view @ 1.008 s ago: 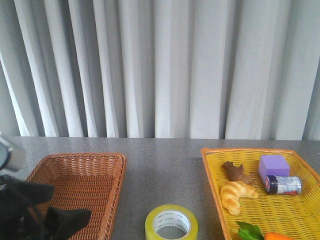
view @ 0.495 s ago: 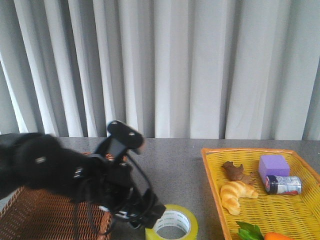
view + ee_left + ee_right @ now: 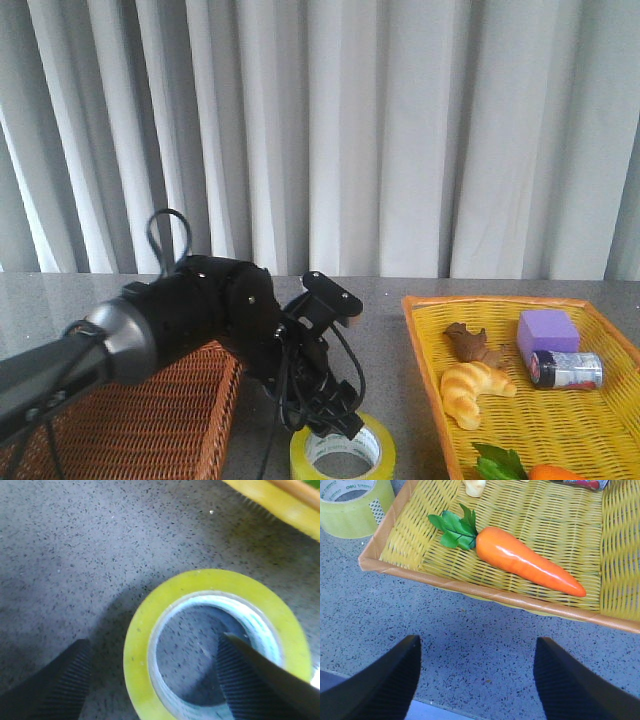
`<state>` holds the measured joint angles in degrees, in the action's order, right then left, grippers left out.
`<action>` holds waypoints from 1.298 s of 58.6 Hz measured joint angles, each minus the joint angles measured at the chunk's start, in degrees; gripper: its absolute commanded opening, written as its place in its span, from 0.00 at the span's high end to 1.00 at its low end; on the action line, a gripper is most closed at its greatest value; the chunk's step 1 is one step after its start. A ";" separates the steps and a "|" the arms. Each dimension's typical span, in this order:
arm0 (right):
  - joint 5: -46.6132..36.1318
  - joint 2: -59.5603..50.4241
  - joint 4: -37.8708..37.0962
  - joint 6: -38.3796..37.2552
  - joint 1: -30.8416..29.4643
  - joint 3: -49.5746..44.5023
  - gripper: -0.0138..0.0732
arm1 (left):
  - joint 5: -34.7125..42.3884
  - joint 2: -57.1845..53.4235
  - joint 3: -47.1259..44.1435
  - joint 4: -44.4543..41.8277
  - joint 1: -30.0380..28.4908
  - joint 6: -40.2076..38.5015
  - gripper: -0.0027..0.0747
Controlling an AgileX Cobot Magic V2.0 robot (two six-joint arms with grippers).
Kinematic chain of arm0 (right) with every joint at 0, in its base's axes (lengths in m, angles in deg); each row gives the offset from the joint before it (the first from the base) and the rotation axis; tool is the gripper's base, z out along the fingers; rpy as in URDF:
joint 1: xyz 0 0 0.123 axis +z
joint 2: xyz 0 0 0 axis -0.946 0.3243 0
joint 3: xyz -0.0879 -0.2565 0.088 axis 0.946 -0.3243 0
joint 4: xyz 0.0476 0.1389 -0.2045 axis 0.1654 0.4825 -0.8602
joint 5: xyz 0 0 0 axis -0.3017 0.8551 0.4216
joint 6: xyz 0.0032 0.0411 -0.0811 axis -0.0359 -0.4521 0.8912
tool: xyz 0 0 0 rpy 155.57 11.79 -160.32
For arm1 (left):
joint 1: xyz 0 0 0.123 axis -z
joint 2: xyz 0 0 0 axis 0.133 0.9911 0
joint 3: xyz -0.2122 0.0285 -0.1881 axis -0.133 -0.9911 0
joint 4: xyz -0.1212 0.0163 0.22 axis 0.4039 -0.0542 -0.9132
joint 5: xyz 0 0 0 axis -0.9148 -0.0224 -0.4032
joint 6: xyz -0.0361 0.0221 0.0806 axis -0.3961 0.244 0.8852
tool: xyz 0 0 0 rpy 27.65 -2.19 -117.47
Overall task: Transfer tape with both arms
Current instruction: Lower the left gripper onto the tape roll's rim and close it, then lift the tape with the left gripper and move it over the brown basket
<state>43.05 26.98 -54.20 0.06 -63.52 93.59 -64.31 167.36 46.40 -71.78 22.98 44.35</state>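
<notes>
- Wide roll of translucent yellow packing tape with white printed core (image 3: 343, 446) is lying flat on the grey speckled counter (image 3: 330, 320), near the front edge, between the brown wicker basket (image 3: 140, 410) toward the left edge and the yellow woven tray (image 3: 580, 420) toward the right edge.
- Roll's axis is pointing straight up, open core facing the ceiling; being round, it is showing no long axis across the counter.
- Left gripper (image 3: 150, 680) is hovering just over the roll with its ribbed fingers (image 3: 55, 680) spread wide and holding nothing: one finger is standing outside the yellow wall, the other over the core opening, so they are straddling one side of the ring. Contact with the tape cannot be told.
- Judgement on the step in hand: pinching the ring wall is looking sound. The inner finger should be dropping clear of the core lip, both going down close to the counter before closing, and closing square across the wall so the roll is not skidding away or tipping.
- Lifting straight up afterwards should be keeping the opposite side of the ring free for the other arm to take.
- Right gripper (image 3: 475, 680) is waiting open and empty over bare counter at the front edge, beside the tray holding an orange plastic carrot with green leaves (image 3: 520, 560).
</notes>
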 measured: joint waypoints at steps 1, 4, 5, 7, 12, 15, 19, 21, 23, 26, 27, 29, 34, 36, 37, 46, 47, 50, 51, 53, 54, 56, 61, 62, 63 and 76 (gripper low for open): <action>0.00 0.00 0.00 0.00 0.00 0.00 0.30 | -0.19 0.51 0.48 0.00 0.00 -0.06 0.32; 0.00 0.00 0.00 0.00 0.00 0.00 0.30 | -0.77 2.11 1.95 -0.05 0.00 -0.11 0.32; 0.02 0.00 0.00 0.00 0.00 0.00 0.30 | -0.95 2.54 2.30 -0.10 0.00 -0.11 0.32; 0.16 0.00 0.00 0.00 0.00 0.00 0.30 | -1.22 3.55 2.95 -0.13 0.00 -0.11 0.32; 0.16 0.00 0.00 0.00 0.00 0.00 0.30 | -2.21 5.40 4.28 -0.27 0.00 -0.11 0.32; 0.16 0.00 0.00 0.00 0.00 0.00 0.30 | -2.55 6.35 4.65 -0.35 0.00 -0.11 0.33; 0.16 0.00 0.00 0.00 0.00 0.00 0.30 | -2.62 7.26 4.83 -0.40 0.00 -0.36 0.35; 0.16 0.00 0.00 0.00 0.00 0.00 0.30 | -2.70 7.60 4.83 -0.46 0.00 -0.53 0.36; 0.16 0.00 0.00 0.00 0.00 0.00 0.30 | -2.75 7.96 4.83 -0.51 0.00 -0.93 0.39; 0.16 0.00 0.06 0.00 0.00 0.00 0.30 | -3.02 8.25 4.91 -0.83 0.00 -1.47 0.43; 0.16 0.00 0.05 0.00 0.00 0.00 0.30 | -3.08 8.27 4.96 -0.94 0.00 -1.78 0.45; 0.25 0.00 0.05 0.00 0.00 0.00 0.30 | -3.15 8.34 5.05 -1.07 0.00 -2.22 0.49; 0.22 0.00 0.11 0.00 0.00 0.00 0.30 | -3.50 8.34 5.47 -1.31 0.00 -2.74 0.60; 0.22 0.00 0.11 0.00 0.00 0.00 0.30 | -3.64 8.34 5.47 -1.31 0.00 -2.88 0.63; 0.22 0.00 0.11 0.00 0.00 0.00 0.30 | -3.66 8.34 5.47 -1.31 0.00 -2.88 0.65; 0.27 0.00 0.16 0.00 0.00 0.00 0.30 | -4.46 8.34 5.47 -1.65 0.00 -2.94 0.78; 0.27 0.00 0.16 0.00 0.00 0.00 0.30 | -4.51 8.34 5.47 -1.70 0.00 -2.94 0.79; 0.27 0.00 0.16 0.00 0.00 0.00 0.30 | -4.74 8.34 5.47 -1.70 0.00 -2.94 0.81; 0.27 0.00 0.16 0.00 0.00 0.00 0.30 | -4.74 8.34 5.47 -1.70 0.00 -2.94 0.82; 0.27 0.00 0.16 0.00 0.00 0.00 0.30 | -4.74 8.34 5.47 -1.70 0.00 -2.94 0.83; 0.27 0.00 0.16 0.00 0.00 0.00 0.30 | -4.79 8.34 5.47 -1.75 0.00 -2.94 0.83; 0.27 0.00 0.16 0.00 0.00 0.00 0.30 | -4.79 8.34 5.47 -1.75 0.00 -2.94 0.83; 0.27 0.00 0.16 0.00 0.00 0.00 0.30 | -4.92 8.15 5.47 -1.75 0.00 -2.94 0.83; 0.27 0.00 0.16 0.00 0.00 0.00 0.30 | -5.02 8.09 5.47 -1.75 0.00 -2.94 0.83; 0.27 0.00 0.16 0.00 0.00 0.00 0.30 | -5.14 8.03 5.47 -1.75 0.00 -2.94 0.83; 0.27 0.00 0.16 0.00 0.00 0.00 0.30 | -7.20 4.02 5.47 -2.79 0.00 -2.94 0.83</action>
<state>43.32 26.98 -54.04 0.06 -63.52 93.59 -71.51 171.38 51.87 -74.57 22.98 41.41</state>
